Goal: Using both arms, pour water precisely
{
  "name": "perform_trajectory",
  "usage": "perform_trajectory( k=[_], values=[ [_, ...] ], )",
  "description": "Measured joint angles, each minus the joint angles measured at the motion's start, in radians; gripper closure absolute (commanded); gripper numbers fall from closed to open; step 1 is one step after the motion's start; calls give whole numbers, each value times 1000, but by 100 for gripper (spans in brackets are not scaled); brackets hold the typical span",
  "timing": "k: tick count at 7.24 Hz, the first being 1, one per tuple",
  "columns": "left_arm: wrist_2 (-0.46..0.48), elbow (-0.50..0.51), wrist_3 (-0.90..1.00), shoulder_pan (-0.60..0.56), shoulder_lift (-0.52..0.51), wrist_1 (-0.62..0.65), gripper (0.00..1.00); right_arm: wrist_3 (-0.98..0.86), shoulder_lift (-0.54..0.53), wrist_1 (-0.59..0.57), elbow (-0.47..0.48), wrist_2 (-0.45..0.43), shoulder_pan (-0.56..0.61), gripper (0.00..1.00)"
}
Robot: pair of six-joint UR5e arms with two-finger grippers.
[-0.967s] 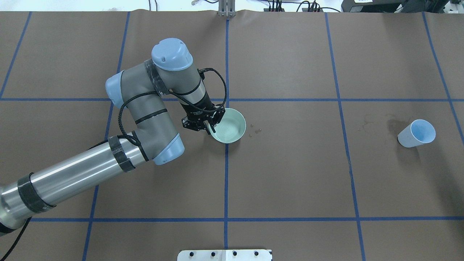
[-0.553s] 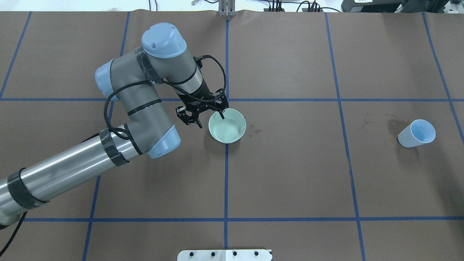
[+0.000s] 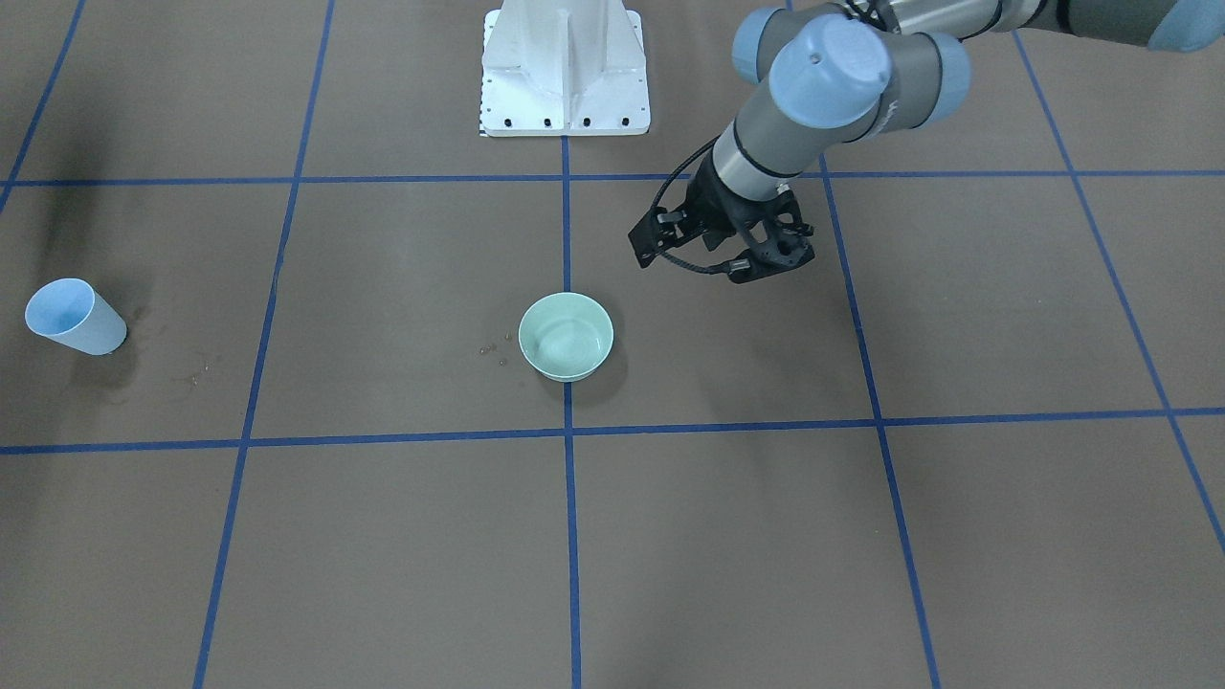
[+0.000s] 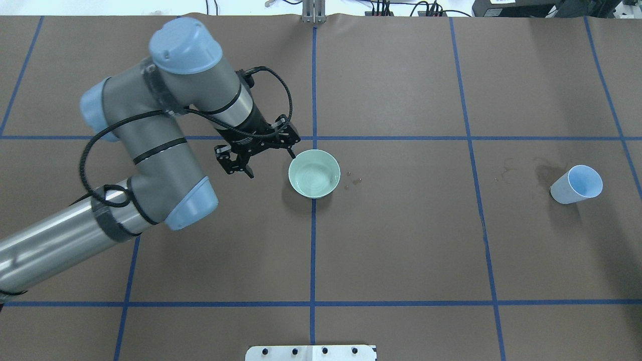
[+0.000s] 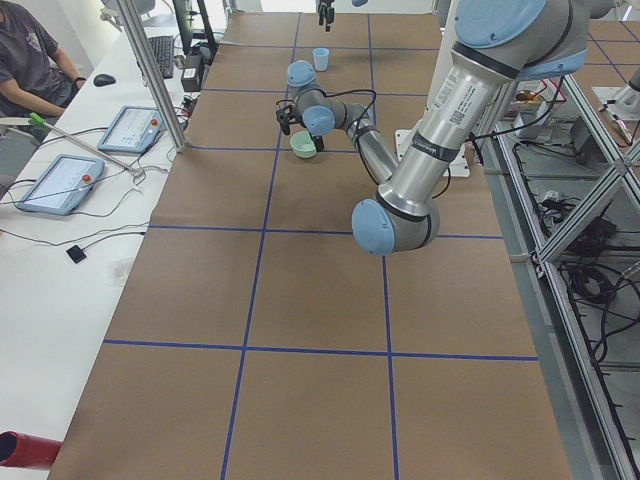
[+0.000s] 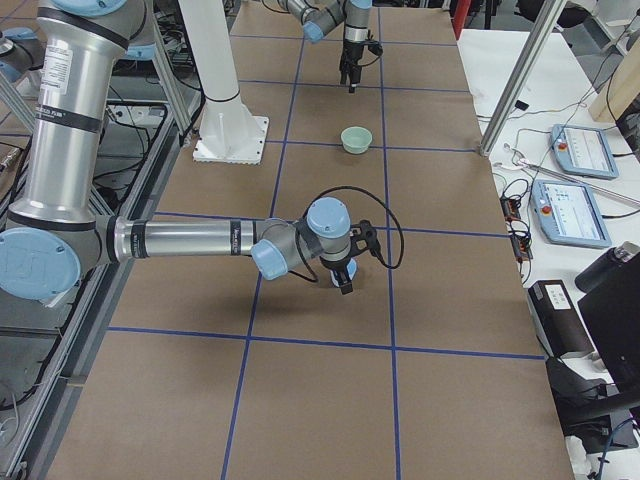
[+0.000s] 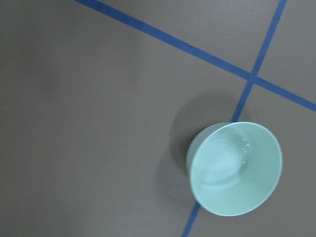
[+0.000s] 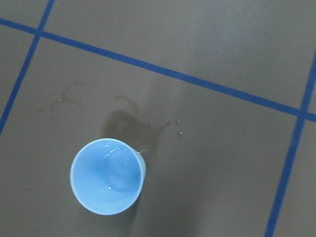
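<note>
A pale green bowl stands at the table's middle, also in the front view and the left wrist view. Faint ripples and a white glint of water show in it. My left gripper is open and empty, raised just left of the bowl, apart from it in the front view. A light blue cup stands far right; it shows from above in the right wrist view. My right gripper hangs above the cup; it is open.
A dark wet stain marks the brown paper beside the cup. Small drops lie right of the bowl. The white pedestal stands at the robot's side. Blue tape lines grid the table.
My left gripper has opened off the bowl's rim, then drawn back left and upward, away from the bowl. The bowl and the cup have stayed in place.
</note>
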Motion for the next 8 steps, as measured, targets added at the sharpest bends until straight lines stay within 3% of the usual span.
perform_trajectory(
  k=[2,3,8],
  values=[
    [-2,-66,10,-27,102,-58,0,84,-79,315,-48,-13,-57,1],
    [0,-72,12,-32,128,-89,0,140,-91,420,-80,-38,-72,2],
    [7,-67,9,-35,142,-112,0,327,-93,830,-275,-251,-209,4]
  ],
)
